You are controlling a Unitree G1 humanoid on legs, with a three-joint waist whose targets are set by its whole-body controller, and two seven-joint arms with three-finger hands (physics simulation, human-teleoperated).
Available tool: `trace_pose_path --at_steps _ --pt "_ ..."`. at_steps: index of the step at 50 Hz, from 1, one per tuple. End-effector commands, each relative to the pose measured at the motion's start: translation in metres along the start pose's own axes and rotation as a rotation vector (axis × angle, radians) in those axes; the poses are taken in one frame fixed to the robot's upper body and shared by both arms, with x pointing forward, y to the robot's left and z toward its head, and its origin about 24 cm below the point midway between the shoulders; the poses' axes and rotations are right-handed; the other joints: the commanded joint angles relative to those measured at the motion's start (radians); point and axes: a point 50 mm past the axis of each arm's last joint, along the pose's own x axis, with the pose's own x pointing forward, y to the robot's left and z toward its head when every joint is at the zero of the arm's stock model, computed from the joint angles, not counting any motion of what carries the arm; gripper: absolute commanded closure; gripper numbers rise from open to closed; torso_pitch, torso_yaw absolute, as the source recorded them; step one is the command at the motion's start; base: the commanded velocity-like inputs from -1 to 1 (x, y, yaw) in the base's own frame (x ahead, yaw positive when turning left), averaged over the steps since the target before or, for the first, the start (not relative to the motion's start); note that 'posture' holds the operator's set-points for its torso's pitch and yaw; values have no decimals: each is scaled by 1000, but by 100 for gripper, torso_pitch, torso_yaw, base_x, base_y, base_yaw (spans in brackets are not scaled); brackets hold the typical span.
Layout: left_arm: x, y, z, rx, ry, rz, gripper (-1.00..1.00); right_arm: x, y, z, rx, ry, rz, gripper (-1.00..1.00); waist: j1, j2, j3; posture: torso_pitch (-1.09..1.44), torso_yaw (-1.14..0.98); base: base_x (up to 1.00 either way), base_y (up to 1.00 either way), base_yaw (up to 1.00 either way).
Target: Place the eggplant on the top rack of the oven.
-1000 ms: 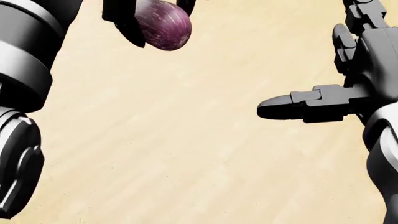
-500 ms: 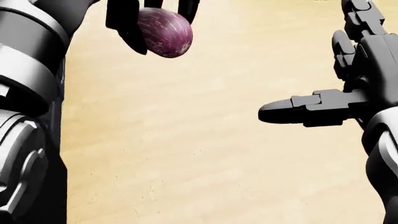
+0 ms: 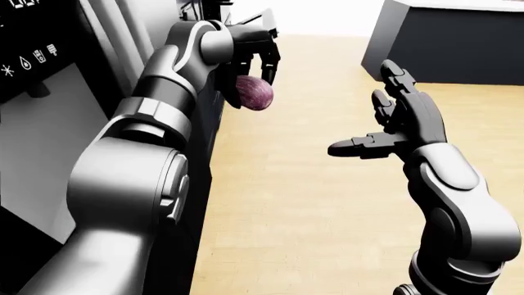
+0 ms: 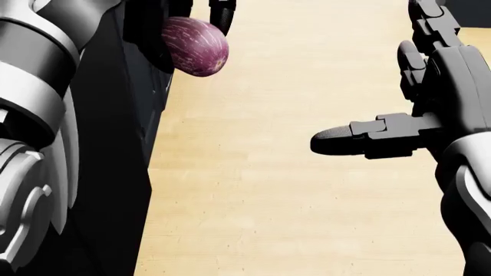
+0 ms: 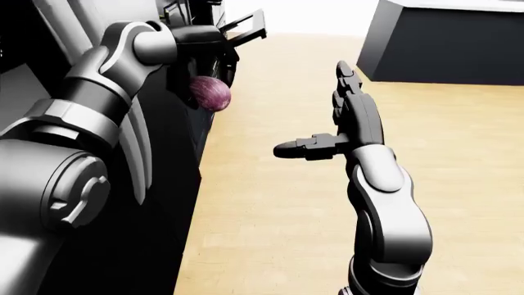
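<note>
My left hand (image 3: 252, 64) is shut on the purple eggplant (image 3: 253, 93) and holds it in the air over the wood floor, close to the dark cabinet fronts on the left. The eggplant also shows at the top of the head view (image 4: 195, 46) and in the right-eye view (image 5: 211, 94). My right hand (image 3: 385, 126) is open and empty, fingers spread, thumb pointing left, to the right of the eggplant. An open oven door (image 5: 244, 27) juts out beyond the left hand at the top of the right-eye view. The oven rack is not visible.
Dark cabinet fronts (image 4: 122, 172) run down the left side. A panel with white icons (image 3: 24, 61) is at the upper left. A dark island counter (image 3: 446, 43) stands at the upper right. Light wood floor (image 3: 311, 203) lies between them.
The whole picture has shifted: the camera turned left, and the dark cabinets now fill the left of the head view. The eggplant stays held in my left hand. The right hand stays open.
</note>
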Motion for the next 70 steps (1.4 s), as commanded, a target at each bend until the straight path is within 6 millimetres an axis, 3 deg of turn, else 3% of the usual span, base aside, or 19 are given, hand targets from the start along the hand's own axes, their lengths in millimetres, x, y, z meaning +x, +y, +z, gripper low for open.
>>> trace_pose_path --at_steps 1,6,11,14,28,29,34,39,41,42,44,49,57,62,63,64,66,67,70 --pt "-12 35 17 44 -50 133 100 -3 -5 16 -10 -88 -29 -100 -4 19 -34 0 0 16 -40 0" --pt "-13 37 16 44 -47 134 100 -4 -5 17 -8 -91 -25 -100 9 6 -36 0 0 17 -39 0" --pt "-13 38 17 44 -46 135 100 -5 -5 19 -7 -95 -24 -100 28 -104 -52 0 0 26 -43 0" --pt "-13 38 17 44 -47 134 100 -4 -5 19 -8 -95 -25 -100 22 -74 -17 0 0 30 -45 0" --pt "-15 39 15 41 -43 139 100 -4 -3 21 -12 -95 -18 -100 -5 28 -33 0 0 30 -46 0" --pt "-15 39 15 42 -42 140 100 -4 -3 21 -13 -96 -18 -100 1 11 -24 0 0 31 -46 0" --pt "-15 39 14 39 -41 141 100 -5 -2 22 -15 -99 -15 -100 3 48 -28 0 0 41 -47 0" --pt "-16 41 15 39 -42 144 100 -5 -3 22 -16 -101 -15 -100 26 -16 -22 0 0 49 -48 0" --pt "-15 40 14 40 -42 142 100 -5 -3 22 -15 -100 -15 -100 14 -115 -51 0 0 50 -48 0" --pt "-16 40 14 40 -41 143 100 -5 -2 22 -15 -100 -14 -100 15 -76 -35 0 0 50 -48 0" --pt "-16 40 14 41 -41 143 100 -6 -2 22 -15 -100 -13 -100 8 -83 -17 0 0 51 -48 0" --pt "-16 41 14 39 -39 141 100 -5 -2 22 -17 -98 -13 -100 2 -28 -10 0 0 52 -44 0" --pt "-16 42 14 39 -40 143 100 -4 -2 23 -21 -94 -12 -100 16 -46 -29 0 0 51 -11 0" --pt "-17 42 13 38 -37 145 100 -4 -2 23 -22 -94 -11 -100 17 -18 -33 0 0 47 0 0" --pt "-17 41 12 38 -35 144 100 -4 -1 22 -23 -94 -10 -100 21 -13 -12 0 0 45 0 0" --pt "-17 41 12 38 -34 144 100 -4 -1 22 -23 -93 -9 -100 19 -44 -13 0 0 45 0 0" --pt "-17 40 11 36 -33 145 100 -4 0 20 -22 -90 -7 -100 19 5 -2 0 0 43 4 0" --pt "-17 41 11 36 -33 146 100 -4 0 20 -22 -90 -7 -100 21 20 -24 0 0 41 8 0" --pt "-17 40 10 34 -32 147 100 -4 1 21 -23 -90 -6 -100 21 25 -21 0 0 40 12 0"
